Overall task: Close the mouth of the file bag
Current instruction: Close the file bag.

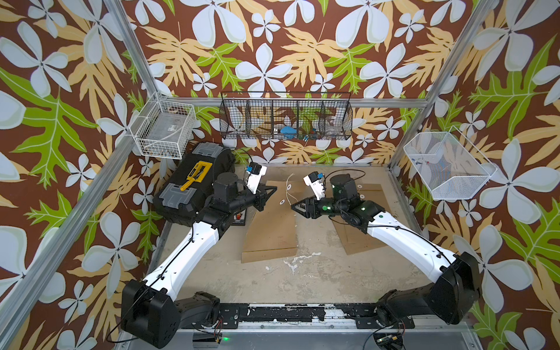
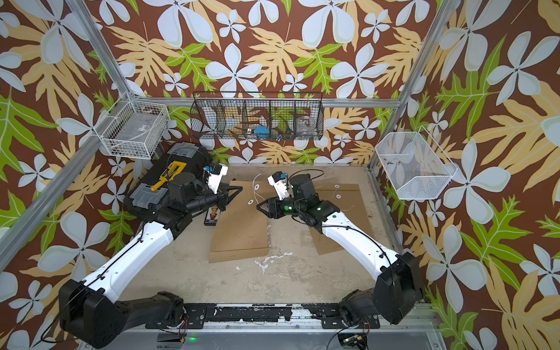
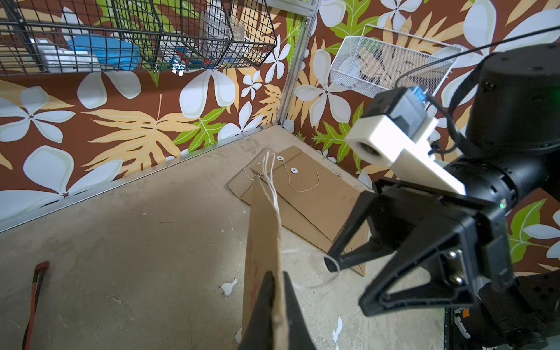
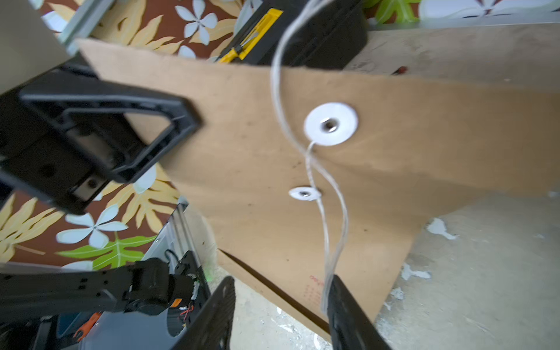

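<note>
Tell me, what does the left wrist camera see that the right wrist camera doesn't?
Left wrist only: a second envelope lying flat near the corner, plus a black wire basket and a white basket on the wall.
Right wrist only: the broad face of the held envelope with its two white discs, plus a black toolbox.
Both: that envelope, its white string, the left claw shut on its edge, and the right claw, open.
</note>
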`<act>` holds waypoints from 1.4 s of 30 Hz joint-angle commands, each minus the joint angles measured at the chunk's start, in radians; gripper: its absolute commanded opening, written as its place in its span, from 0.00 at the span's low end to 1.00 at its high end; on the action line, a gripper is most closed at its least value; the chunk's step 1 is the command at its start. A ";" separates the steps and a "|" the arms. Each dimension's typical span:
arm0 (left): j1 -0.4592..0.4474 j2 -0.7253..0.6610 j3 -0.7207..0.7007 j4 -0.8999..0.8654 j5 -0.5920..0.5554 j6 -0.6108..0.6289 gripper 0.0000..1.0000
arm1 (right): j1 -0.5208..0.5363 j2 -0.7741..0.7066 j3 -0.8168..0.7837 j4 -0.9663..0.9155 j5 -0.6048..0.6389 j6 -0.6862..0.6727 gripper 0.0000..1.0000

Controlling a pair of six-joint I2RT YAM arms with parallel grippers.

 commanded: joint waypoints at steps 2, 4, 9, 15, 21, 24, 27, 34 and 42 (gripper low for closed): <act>0.002 -0.009 -0.010 0.006 0.048 0.014 0.00 | 0.001 -0.016 0.035 -0.084 0.184 -0.019 0.54; 0.002 -0.009 -0.013 0.007 0.059 0.012 0.00 | 0.000 -0.022 0.060 -0.095 0.220 -0.018 0.56; 0.001 -0.021 -0.020 0.011 0.046 0.030 0.00 | 0.000 -0.013 0.136 -0.199 0.407 -0.001 0.59; 0.001 -0.040 -0.021 0.012 0.019 0.058 0.00 | -0.012 -0.041 0.097 -0.241 0.529 0.009 0.66; 0.002 -0.019 -0.010 0.021 0.046 0.034 0.00 | 0.056 -0.078 0.051 -0.046 0.298 -0.020 0.55; 0.000 -0.017 -0.008 0.029 0.061 0.017 0.00 | 0.083 -0.040 0.078 -0.025 0.323 -0.035 0.49; -0.002 -0.021 -0.005 0.027 0.073 0.011 0.00 | 0.086 -0.001 0.110 0.001 0.319 -0.040 0.46; -0.006 -0.023 -0.009 0.027 0.085 0.008 0.00 | 0.109 0.092 0.219 0.018 0.331 -0.058 0.44; -0.006 -0.021 -0.007 0.027 0.088 0.008 0.00 | 0.123 0.178 0.316 -0.045 0.423 -0.062 0.27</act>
